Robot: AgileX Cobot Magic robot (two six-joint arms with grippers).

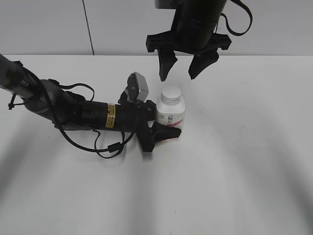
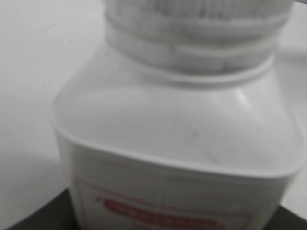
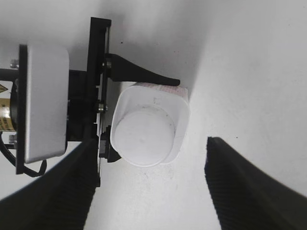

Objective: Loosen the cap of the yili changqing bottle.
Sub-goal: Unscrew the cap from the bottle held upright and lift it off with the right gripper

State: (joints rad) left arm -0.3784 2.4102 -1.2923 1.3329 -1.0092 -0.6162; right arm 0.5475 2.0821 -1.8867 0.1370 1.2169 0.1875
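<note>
Left arm lies low across the white bench [image 1: 234, 171], reaching in from the left. I see its left tool [image 1: 164, 128] clamped on the body of the small white squarish plastic bottle with the pink-red label [image 1: 172, 117], one finger on each side. Bottle stands upright near bench centre. Its round white flat-topped screw cap [image 1: 171, 94] sits on the neck, untouched. Right tool [image 1: 180, 68] hangs above and just behind the cap, jaws spread wide, gripping nothing.
</note>
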